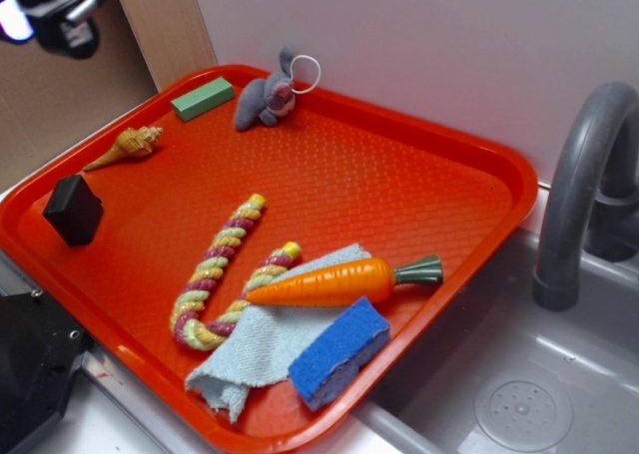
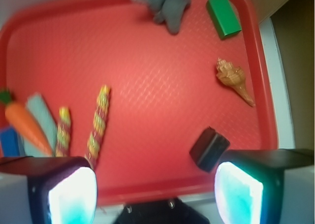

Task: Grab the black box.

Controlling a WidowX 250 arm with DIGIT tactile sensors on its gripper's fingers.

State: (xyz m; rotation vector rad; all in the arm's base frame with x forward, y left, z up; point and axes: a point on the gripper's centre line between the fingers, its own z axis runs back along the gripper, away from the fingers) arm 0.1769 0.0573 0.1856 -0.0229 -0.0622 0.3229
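On tray (image 1: 479, 165) edge: black box (image 1: 73, 210), shell (image 1: 127, 147) nearby, nothing blocking; hand (image 2: 155, 189) spread above.

Round the black box (image 1: 73, 210) you've bare tray (image 1: 329, 165) on every side but the rim's; nearest obstacles are the shell (image 1: 126, 146) and rope (image 1: 218, 266), both well apart. Tray rim just beside it.

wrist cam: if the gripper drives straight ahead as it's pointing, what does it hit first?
Probably bare tray. The gripper is open; the black box sits toward its right finger, off centre. Depth unclear.
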